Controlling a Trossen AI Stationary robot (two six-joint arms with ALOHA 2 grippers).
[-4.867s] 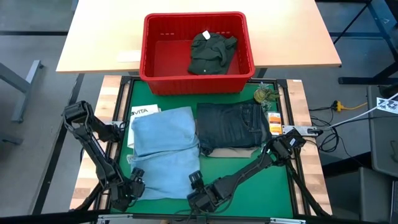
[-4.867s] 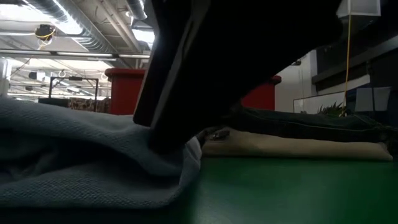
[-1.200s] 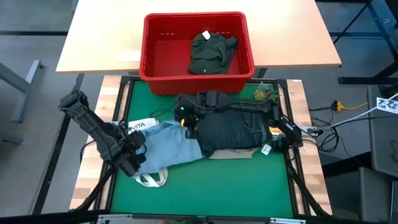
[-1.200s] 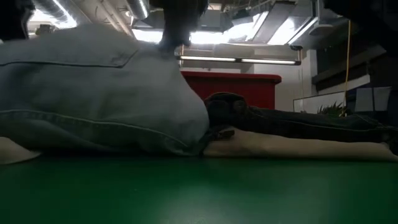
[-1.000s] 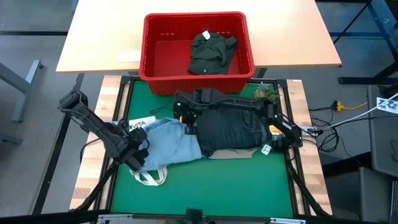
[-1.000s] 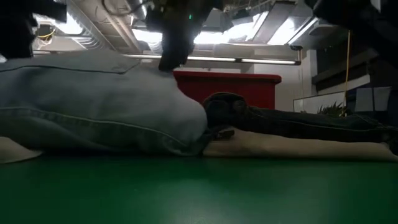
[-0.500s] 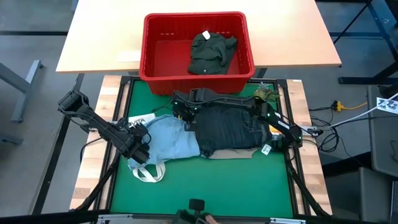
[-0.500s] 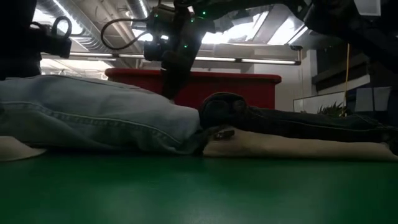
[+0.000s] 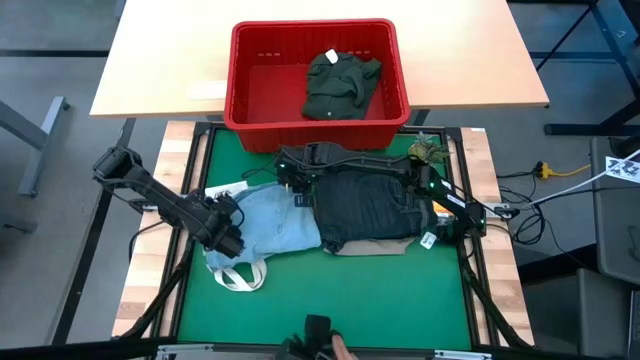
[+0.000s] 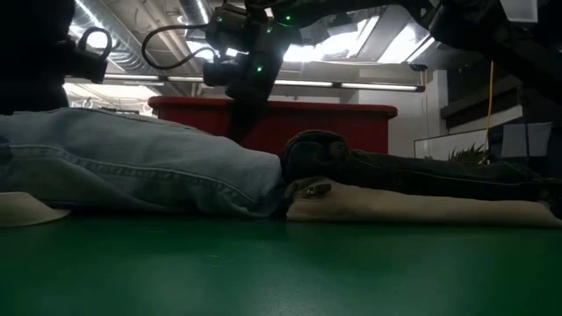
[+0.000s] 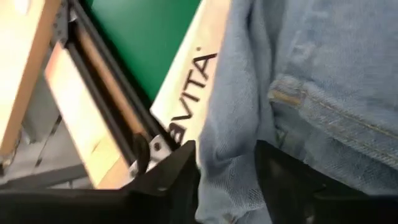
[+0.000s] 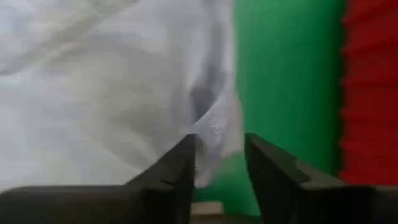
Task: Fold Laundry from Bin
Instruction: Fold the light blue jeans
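The light blue jeans (image 9: 272, 222) lie folded on the left of the green mat, on top of a white tote bag (image 9: 238, 275). To their right, dark navy jeans (image 9: 370, 205) rest on beige trousers (image 9: 378, 246). A dark olive piece (image 9: 340, 85) lies in the red bin (image 9: 240, 80) at the far side. My left gripper (image 11: 227, 180) is open at the light blue jeans' left edge. My right gripper (image 12: 217, 168) is open at their far right corner, close to the navy jeans. My left gripper comes slanting down from the table's left. A fold of the light blue jeans' edge (image 11: 230, 155) stands between its parted fingers; whether they touch it I cannot tell. My right gripper points steeply down with a corner of the jeans (image 12: 208, 127) between its parted fingers; whether they touch it I cannot tell.
A small olive-yellow thing (image 9: 425, 152) and some labels (image 9: 440, 190) lie by the mat's right edge. The near half of the mat (image 9: 350, 300) is bare green. A dark object and what looks like a hand (image 9: 325, 343) show at the near edge.
Both grippers have gone down, the left one also a little toward the far edge. The light blue jeans' raised far part, a hump in the low view, has sunk and now lies lower, but not flat, beside the navy jeans.
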